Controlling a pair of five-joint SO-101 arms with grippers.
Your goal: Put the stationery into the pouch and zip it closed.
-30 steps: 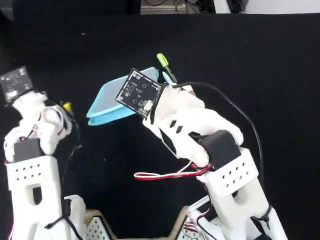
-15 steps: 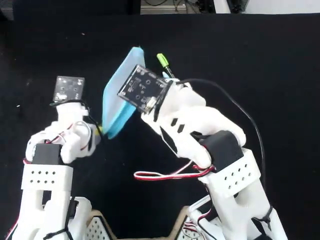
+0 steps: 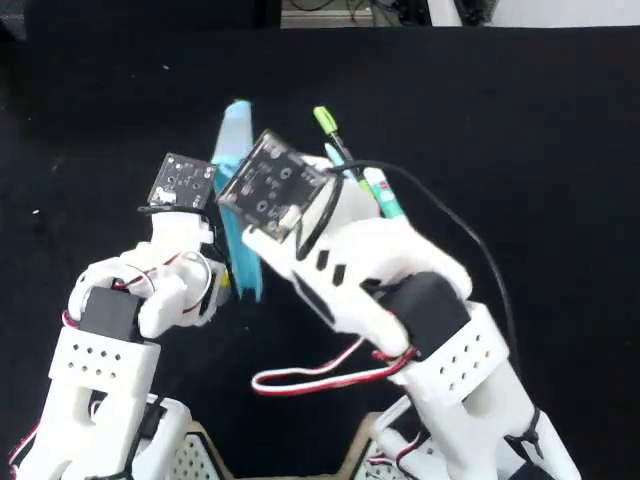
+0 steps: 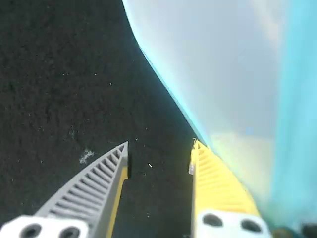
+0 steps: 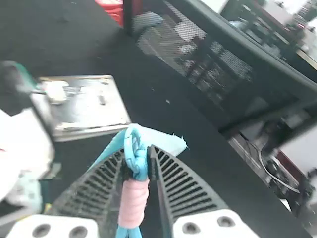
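A light blue pouch [image 3: 238,205] hangs on edge above the black table, between the two arms. My right gripper [image 5: 138,149] is shut on the pouch's blue zipper pull [image 5: 133,148], which has a pink tab [image 5: 132,196] below it. My left gripper [image 4: 158,153] stands open at the pouch's lower side. Its yellow finger [image 4: 218,191] lies against the pouch wall [image 4: 223,74], while the grey finger [image 4: 96,193] stays clear over the table. A green highlighter [image 3: 326,122] and a teal pen [image 3: 385,195] lie on the table behind the right arm.
The black table [image 3: 520,130] stretches wide to the right and back. The left arm's camera board [image 5: 79,106] sits close beside the pouch. A red and white cable [image 3: 310,370] loops under the right arm. Shelving and room clutter [image 5: 237,64] lie beyond the table.
The left gripper has turned the pouch from lying nearly flat to standing on edge. The left arm has swung right, from the table's left side up to the pouch.
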